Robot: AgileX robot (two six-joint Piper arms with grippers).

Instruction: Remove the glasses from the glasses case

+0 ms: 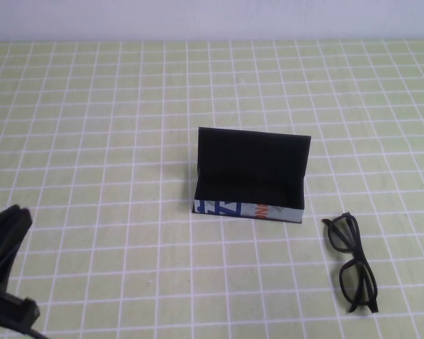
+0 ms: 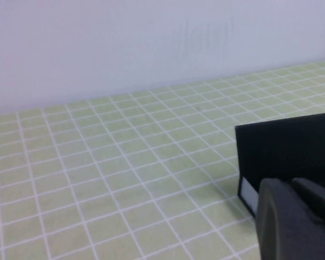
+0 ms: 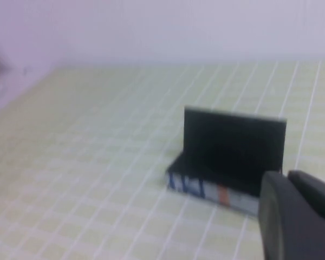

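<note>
The glasses case (image 1: pixel 251 166) stands open in the middle of the table, its lid upright at the back and its black inside empty. The white, blue and orange strip faces me. The black glasses (image 1: pixel 346 258) lie on the table to the right of the case and nearer to me, arms folded. My left gripper (image 1: pixel 10 226) is shut and empty at the near left edge, far from both. In the left wrist view the left gripper (image 2: pixel 291 184) sits before the case (image 2: pixel 287 151). My right gripper (image 3: pixel 288 177) is shut and empty, out of the high view, with the case (image 3: pixel 233 146) ahead.
The table is covered by a green cloth with a white grid (image 1: pixel 113 141). A pale wall (image 1: pixel 212 18) runs along the far edge.
</note>
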